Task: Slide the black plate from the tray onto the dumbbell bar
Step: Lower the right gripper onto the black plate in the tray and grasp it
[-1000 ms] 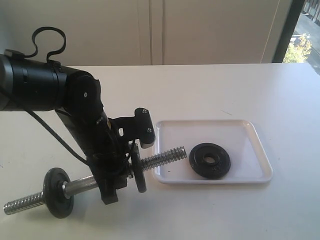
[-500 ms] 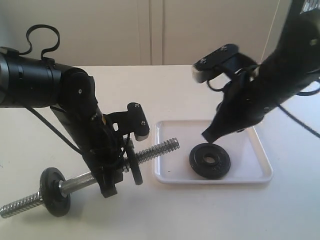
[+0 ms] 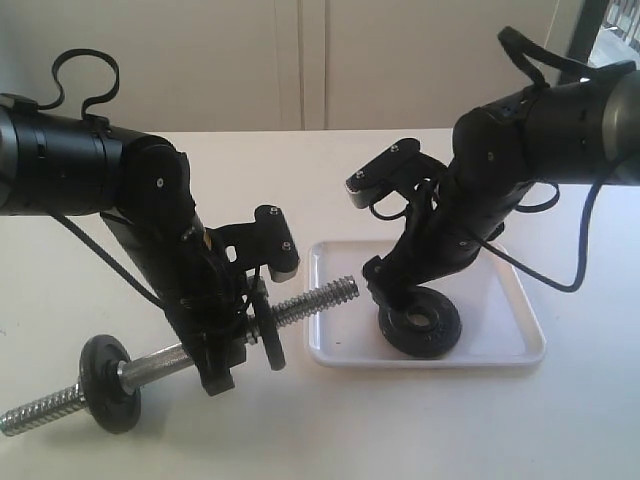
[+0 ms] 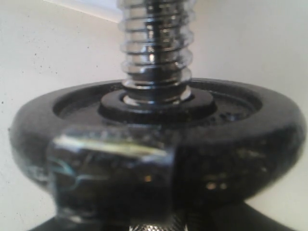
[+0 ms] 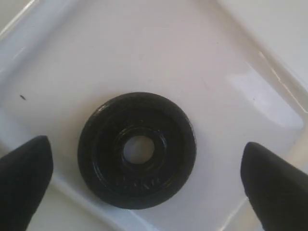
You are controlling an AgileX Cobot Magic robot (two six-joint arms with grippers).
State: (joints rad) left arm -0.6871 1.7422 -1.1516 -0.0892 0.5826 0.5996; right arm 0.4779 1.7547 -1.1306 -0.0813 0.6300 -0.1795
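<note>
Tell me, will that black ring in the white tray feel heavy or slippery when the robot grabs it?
Probably heavy for its size: the black plate looks like thick solid metal. Its glossy surface may be slippery, though the raised rim should help. It lies flat on the tray, so it likely won't roll.

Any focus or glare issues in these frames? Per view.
Left wrist view: too close, soft focus; specular streaks on the dumbbell bar threads, mounted plate blurred. Right wrist view: black plate fairly sharp, glare patch on the tray. Exterior view: sharp, window corner bright.
</note>
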